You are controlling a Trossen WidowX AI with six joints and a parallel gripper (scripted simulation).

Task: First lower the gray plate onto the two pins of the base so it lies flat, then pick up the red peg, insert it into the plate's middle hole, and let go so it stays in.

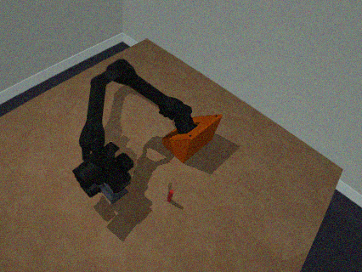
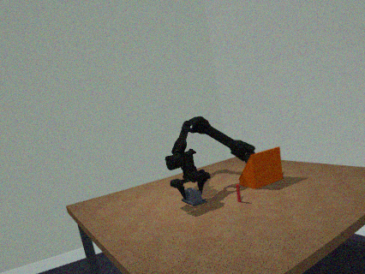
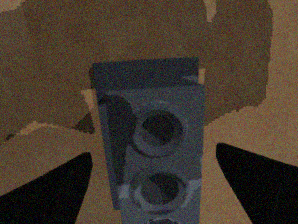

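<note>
The gray plate (image 3: 192, 145) (image 2: 194, 195) (image 1: 109, 192) is between the fingers and over the dark base (image 3: 145, 76) (image 2: 197, 203). Its round holes face up in the wrist view. The base shows past the plate's far end. The pins are not clearly visible, and I cannot tell whether the plate lies fully flat. My gripper (image 3: 154, 154) (image 2: 193, 193) is open, with a gap between each fingertip and the plate's sides in the wrist view. The red peg (image 1: 170, 195) (image 2: 238, 193) stands upright on the table, away from the gripper, and is out of the wrist view.
A large orange wedge-shaped block (image 1: 191, 142) (image 2: 263, 169) stands on the wooden table (image 1: 255, 191) (image 2: 257, 240) by the arm's mounted end, beyond the peg. The arm arches from there to the plate. Its shadow falls across the table around the base.
</note>
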